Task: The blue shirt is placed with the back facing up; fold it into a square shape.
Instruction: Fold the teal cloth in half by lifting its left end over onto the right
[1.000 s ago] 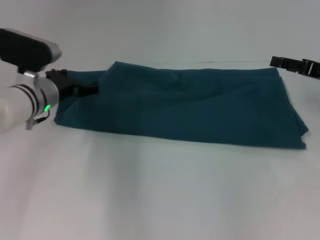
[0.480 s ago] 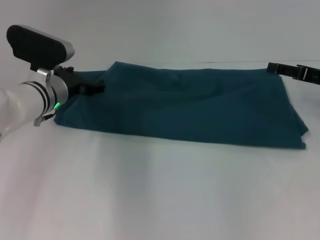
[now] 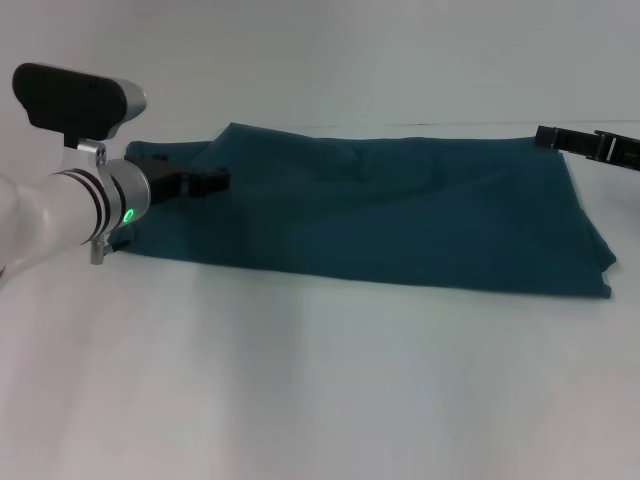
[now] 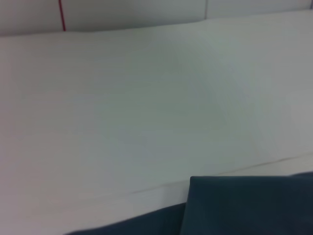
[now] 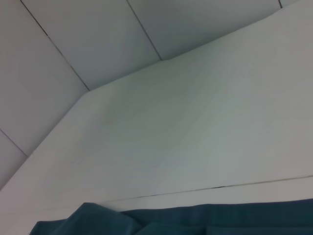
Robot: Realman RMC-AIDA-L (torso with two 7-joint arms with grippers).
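The blue shirt (image 3: 400, 215) lies flat on the white table (image 3: 320, 380) as a long band folded lengthwise, plain side up. My left gripper (image 3: 215, 182) is over the shirt's left end, pointing right along the cloth. My right gripper (image 3: 545, 134) is at the shirt's far right corner, reaching in from the right edge of the head view. An edge of the shirt shows in the left wrist view (image 4: 244, 205) and in the right wrist view (image 5: 195, 220). Neither wrist view shows fingers.
The white table spreads wide in front of the shirt and behind it. A pale panelled wall (image 5: 98, 39) rises behind the table's far edge. A thin seam (image 3: 430, 124) runs across the table just behind the shirt.
My left gripper has moved right, from the shirt's left edge to farther over the cloth. The right gripper lowered slightly. The shirt's outline has not changed.
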